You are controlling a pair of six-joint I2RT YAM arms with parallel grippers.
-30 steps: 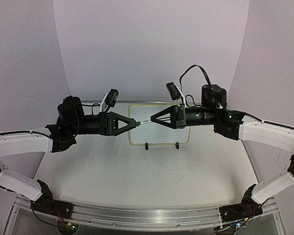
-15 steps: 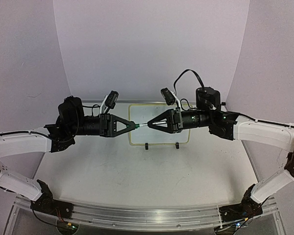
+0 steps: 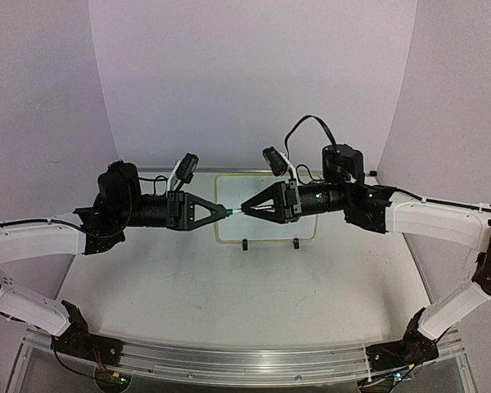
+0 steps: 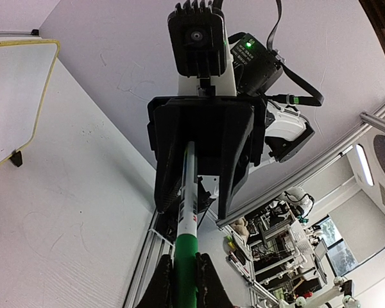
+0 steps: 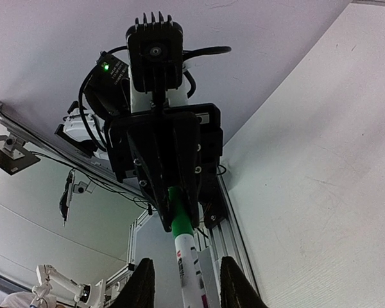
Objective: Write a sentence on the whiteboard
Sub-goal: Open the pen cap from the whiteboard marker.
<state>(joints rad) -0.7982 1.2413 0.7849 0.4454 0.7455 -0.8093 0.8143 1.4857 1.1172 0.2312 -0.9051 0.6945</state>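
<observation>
A marker [image 3: 232,212] hangs level in mid-air between the two arms, in front of the whiteboard [image 3: 266,185]. My left gripper [image 3: 223,213] is shut on its green cap [image 4: 186,260]; the white barrel [image 4: 190,183] runs on into the right gripper's jaws. My right gripper [image 3: 244,210] is open, its fingers [image 5: 235,282] standing apart on either side of the barrel [image 5: 191,269] with gaps showing. The board's visible face looks blank, and the sentence shows in no view.
The whiteboard stands on small black feet [image 3: 245,244] at the back middle of the table, partly hidden behind both grippers. Its yellow-rimmed corner [image 4: 40,96] appears in the left wrist view. The aluminium rail [image 3: 229,360] runs along the near edge.
My left gripper has stayed closed on the marker's green cap. My right gripper has opened its jaws around the barrel and shifted a little left, toward the left gripper.
</observation>
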